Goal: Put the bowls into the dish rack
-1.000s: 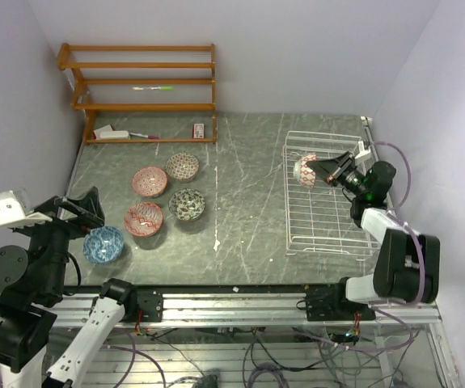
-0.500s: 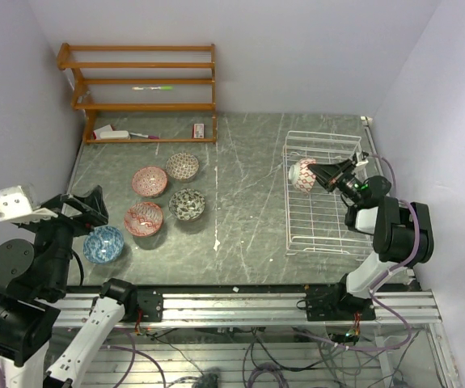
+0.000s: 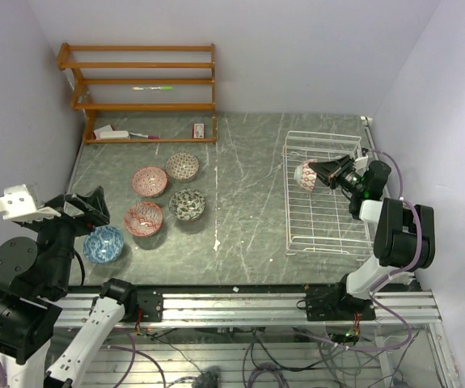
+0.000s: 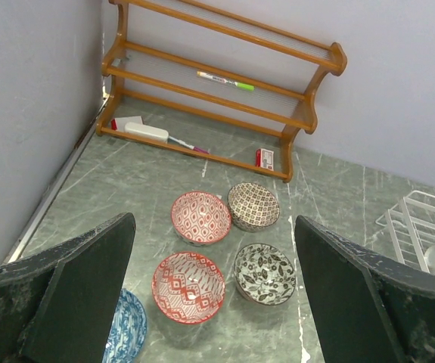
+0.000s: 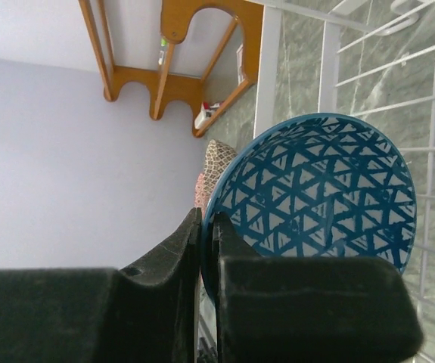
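My right gripper is shut on the rim of a bowl held on edge over the far left part of the white wire dish rack. In the right wrist view this bowl shows a blue triangle pattern inside, its rim pinched at my gripper. Whether it touches the wires I cannot tell. Several bowls sit on the table at the left: pink, brown, grey-black, red and blue. My left gripper hangs open above them, holding nothing.
An orange-brown wooden shelf unit stands at the back left with a marker and small items on it. Walls close in on the left, the back and just right of the rack. The rack's near half holds no dishes.
The right arm's elbow has shifted beside the rack while the held bowl stayed over nearly the same spot. The left arm has shifted only slightly.
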`<action>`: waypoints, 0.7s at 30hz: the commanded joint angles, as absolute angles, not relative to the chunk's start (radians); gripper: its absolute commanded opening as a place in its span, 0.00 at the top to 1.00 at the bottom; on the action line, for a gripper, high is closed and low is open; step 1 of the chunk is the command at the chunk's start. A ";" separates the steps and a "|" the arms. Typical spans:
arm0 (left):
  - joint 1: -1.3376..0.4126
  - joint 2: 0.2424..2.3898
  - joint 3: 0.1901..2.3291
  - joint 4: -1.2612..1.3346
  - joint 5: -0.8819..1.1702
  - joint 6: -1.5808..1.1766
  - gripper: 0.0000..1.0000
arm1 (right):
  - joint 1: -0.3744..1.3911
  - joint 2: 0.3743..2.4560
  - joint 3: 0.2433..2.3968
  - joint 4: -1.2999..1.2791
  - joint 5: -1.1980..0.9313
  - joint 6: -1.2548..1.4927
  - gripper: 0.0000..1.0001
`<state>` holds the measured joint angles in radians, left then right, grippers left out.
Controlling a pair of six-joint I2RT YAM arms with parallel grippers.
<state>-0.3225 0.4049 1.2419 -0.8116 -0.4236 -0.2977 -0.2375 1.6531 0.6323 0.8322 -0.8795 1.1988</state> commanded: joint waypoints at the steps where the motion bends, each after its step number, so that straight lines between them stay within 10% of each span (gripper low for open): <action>1: -0.324 0.393 1.237 -0.791 -0.443 -0.278 0.02 | -0.247 1.698 0.627 0.645 -0.817 1.086 0.93; 21: -0.324 0.398 1.250 -0.785 -0.442 -0.278 0.02 | -0.224 1.611 0.628 0.821 -0.846 1.269 1.00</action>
<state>-0.3225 0.3973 1.2404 -0.8120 -0.4389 -0.2901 -0.2600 1.6451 0.6273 0.8516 -0.8463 1.1900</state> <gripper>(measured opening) 0.976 0.104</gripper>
